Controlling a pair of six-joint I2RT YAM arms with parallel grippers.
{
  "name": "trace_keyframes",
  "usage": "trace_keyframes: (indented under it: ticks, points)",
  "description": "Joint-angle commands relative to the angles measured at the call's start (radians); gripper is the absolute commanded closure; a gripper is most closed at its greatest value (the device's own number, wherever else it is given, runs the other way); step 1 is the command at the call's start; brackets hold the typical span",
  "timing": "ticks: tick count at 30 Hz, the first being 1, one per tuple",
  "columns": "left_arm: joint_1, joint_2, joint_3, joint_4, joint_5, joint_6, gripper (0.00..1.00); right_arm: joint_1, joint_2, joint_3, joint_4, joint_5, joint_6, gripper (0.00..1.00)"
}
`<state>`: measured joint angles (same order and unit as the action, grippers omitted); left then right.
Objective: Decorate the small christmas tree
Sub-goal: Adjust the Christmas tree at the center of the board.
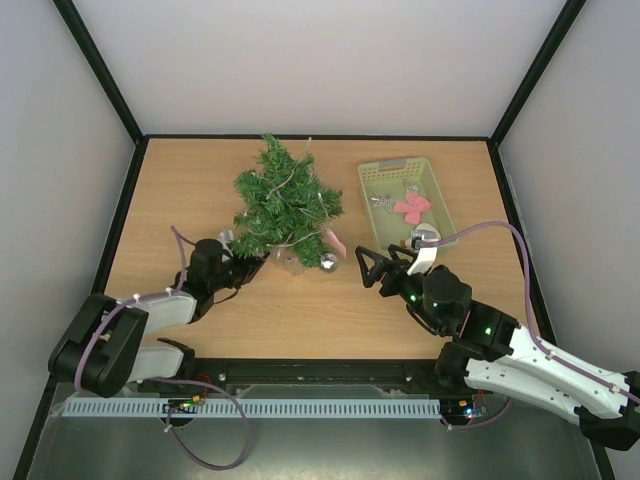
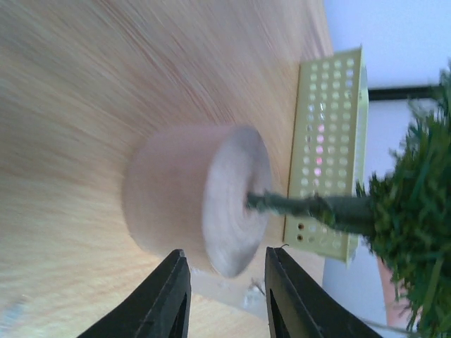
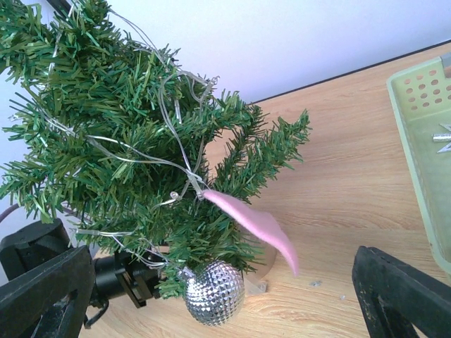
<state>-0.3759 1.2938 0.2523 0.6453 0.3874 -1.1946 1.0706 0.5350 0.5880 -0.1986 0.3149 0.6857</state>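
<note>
Risking a toppled small christmas tree point(image 1: 285, 205), centred on the desk point(image 1: 180, 180), via a knock to its wooden base point(image 2: 190, 193) from the left gripper point(image 2: 224, 257), narrowly apart at seven o'clock, or a snag by the wide-apart right gripper point(image 1: 375, 262) at four o'clock.

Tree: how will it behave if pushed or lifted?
The tree probably tips easily: wide branches, thin stem, small wood base. Branches look bristly, so they likely flex rather than give a firm grip. The hanging bauble may swing.
</note>
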Motion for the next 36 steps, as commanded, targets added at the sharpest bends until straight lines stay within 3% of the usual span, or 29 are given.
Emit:
trace_keyframes:
  ticks: [1, 9, 12, 21, 36]
  points:
    - [0.109, -0.016, -0.001, -0.074, 0.024, 0.065, 0.68, -0.002, -0.011, 0.029, -0.010, 0.011, 0.026, 0.02]
    - [0.211, 0.152, 0.128, -0.027, 0.174, 0.134, 0.63, -0.003, 0.011, 0.033, 0.026, -0.004, 0.037, 0.02]
    - [0.210, 0.260, 0.205, 0.009, 0.246, 0.145, 0.63, -0.004, 0.050, 0.041, 0.030, -0.009, 0.036, 0.02]
    - [0.174, 0.416, 0.235, 0.111, 0.330, 0.123, 0.65, -0.002, 0.099, 0.040, 0.052, -0.026, 0.026, 0.02]
    - [0.039, 0.349, 0.087, 0.230, 0.258, -0.022, 0.69, -0.003, 0.115, 0.079, -0.050, 0.080, -0.022, 0.02]
